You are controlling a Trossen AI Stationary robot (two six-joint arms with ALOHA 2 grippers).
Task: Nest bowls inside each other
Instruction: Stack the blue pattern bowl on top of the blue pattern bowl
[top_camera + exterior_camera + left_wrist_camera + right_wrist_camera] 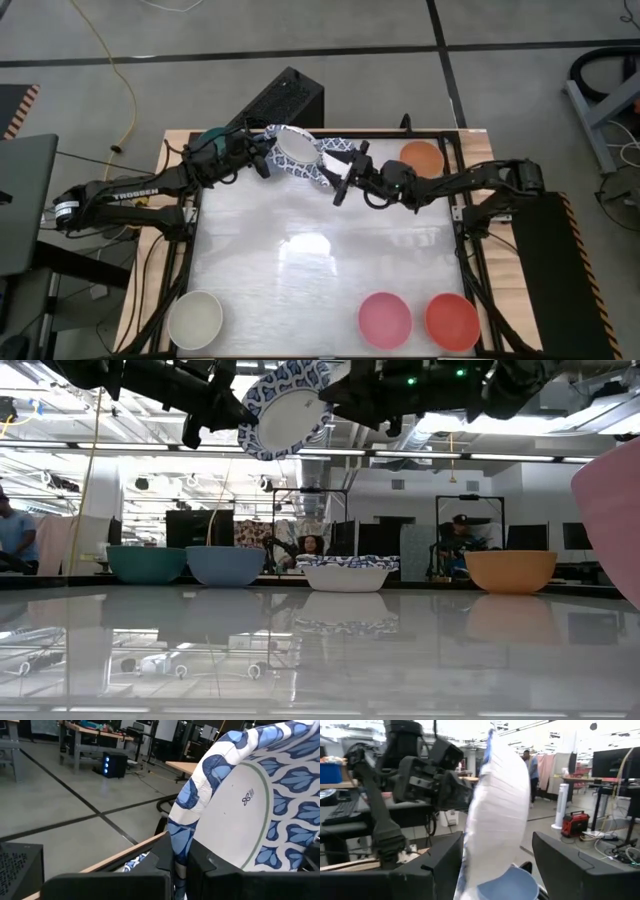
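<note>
**Patterned bowl held aloft by left, right jaws spread around it**

Left gripper [262,160] clamped on rim of a blue-patterned bowl [294,147], raised well above table [300,270] at far edge, about 12 o'clock in high view. Bowl tilted on edge, mouth facing down toward the low camera, rim pinched between left fingers [192,870] in left wrist view. Right gripper [340,178] just at 4 o'clock of that bowl, fingers spread wide, bowl edge-on between them in right wrist view but not pinched. Judged: a handover or release point, left arm the only one holding.

Directly below, a second patterned bowl [346,574] sat on table at far edge, likely the nesting target; lay at roughly 6 o'clock under held bowl in low view. Teal bowl [145,563] and blue bowl [225,565] left of it, orange bowl [510,570] right. Near edge: cream bowl [195,319], pink bowl [385,320], red bowl [452,321], well apart from both arms.

Hidden: whether lower patterned bowl was single or already stacked, not clear. Remaining patterned bowls not made out. Blue bowl covered by arms in high view.
</note>
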